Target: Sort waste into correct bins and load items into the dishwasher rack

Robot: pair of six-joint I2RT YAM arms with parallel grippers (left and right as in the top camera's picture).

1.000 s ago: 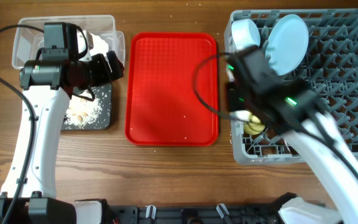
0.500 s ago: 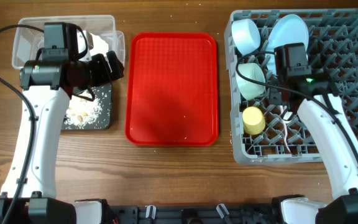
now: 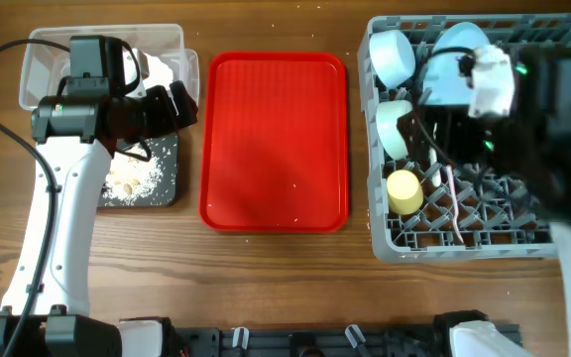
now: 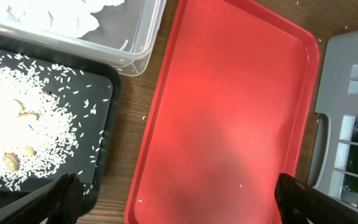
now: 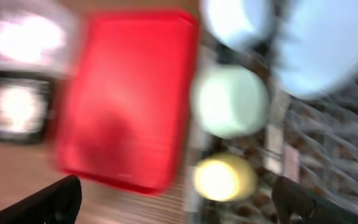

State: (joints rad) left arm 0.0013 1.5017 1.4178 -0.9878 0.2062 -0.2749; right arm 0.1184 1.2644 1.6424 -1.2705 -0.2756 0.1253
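The grey dishwasher rack (image 3: 523,213) holds a pale blue bowl (image 3: 395,55), a pale blue plate (image 3: 456,45), a pale green bowl (image 3: 395,129), a yellow cup (image 3: 404,191) and white cutlery (image 3: 456,203). My right arm (image 3: 538,109) is a blur high above the rack. Its gripper (image 5: 176,186) is open and empty, with the yellow cup (image 5: 222,177) and green bowl (image 5: 232,102) far below. My left gripper (image 4: 176,186) is open and empty above the red tray's left edge. The napkin (image 4: 48,12) lies in the clear tub (image 3: 53,55). Rice scraps (image 4: 11,130) cover the black tray (image 3: 167,164).
The flat red tray (image 3: 274,139) lies between the bins and the rack, with a few rice grains on it. My left arm (image 3: 62,188) stretches over the black tray and the table's left side. Bare wooden table (image 3: 285,283) runs along the front.
My right gripper opened, leaving the green bowl in the rack's left side, then rose and swung back to the right. The left arm has not moved.
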